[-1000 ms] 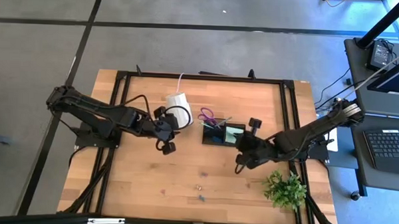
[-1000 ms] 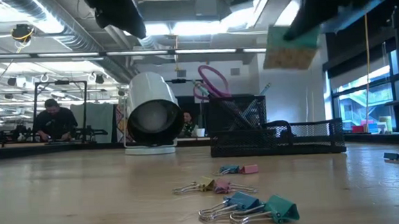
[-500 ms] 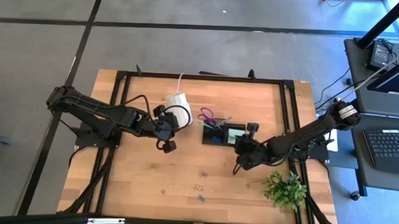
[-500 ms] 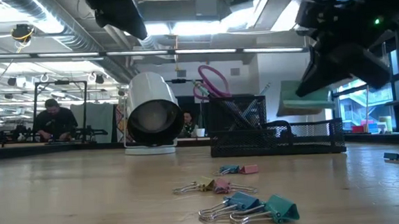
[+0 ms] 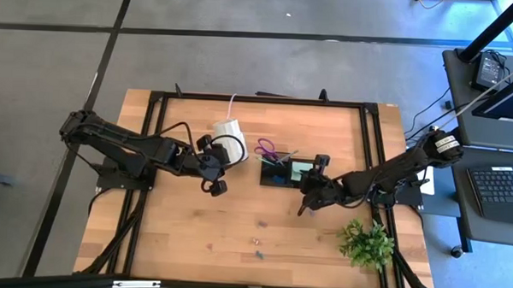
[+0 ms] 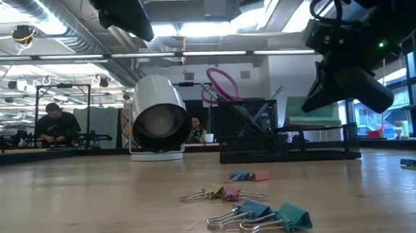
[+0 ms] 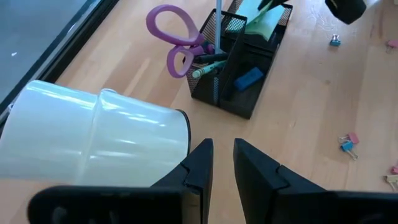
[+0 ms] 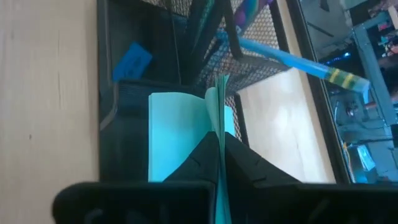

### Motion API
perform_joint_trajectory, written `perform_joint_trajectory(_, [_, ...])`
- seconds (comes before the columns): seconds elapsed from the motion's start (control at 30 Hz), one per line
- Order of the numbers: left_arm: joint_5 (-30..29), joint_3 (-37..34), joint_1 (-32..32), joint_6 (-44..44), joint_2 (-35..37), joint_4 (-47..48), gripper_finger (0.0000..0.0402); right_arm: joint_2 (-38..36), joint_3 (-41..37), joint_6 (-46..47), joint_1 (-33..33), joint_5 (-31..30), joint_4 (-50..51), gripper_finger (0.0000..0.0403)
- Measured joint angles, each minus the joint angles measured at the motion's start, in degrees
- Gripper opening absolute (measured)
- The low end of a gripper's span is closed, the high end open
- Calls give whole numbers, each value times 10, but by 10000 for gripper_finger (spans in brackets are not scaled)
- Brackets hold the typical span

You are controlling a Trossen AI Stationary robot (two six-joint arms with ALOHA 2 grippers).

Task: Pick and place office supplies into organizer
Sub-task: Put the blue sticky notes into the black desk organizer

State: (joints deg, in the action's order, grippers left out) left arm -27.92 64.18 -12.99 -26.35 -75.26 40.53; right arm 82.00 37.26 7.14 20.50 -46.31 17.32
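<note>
The right claw (image 8: pixel 219 163), clamped on the sticky-note pad (image 8: pixel 180 134) over the organizer (image 5: pixel 287 172), may catch its wall and drop the pad crooked.

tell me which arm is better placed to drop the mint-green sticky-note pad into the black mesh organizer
The right. Its end effector is shut on the mint-green sticky-note pad, directly over the black mesh organizer. The left end effector holds nothing, beside the white cylinder roll.
</note>
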Motion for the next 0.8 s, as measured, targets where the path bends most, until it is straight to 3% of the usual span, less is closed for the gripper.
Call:
perform_joint_trajectory(0.23, [-7,0,0,0,0,0,59,0,-30,-74,-13,39,-77,12])
perform_joint_trajectory(0.8, [-10,0,0,1,0,0,59,0,-48,-29,-28,75,-83,21])
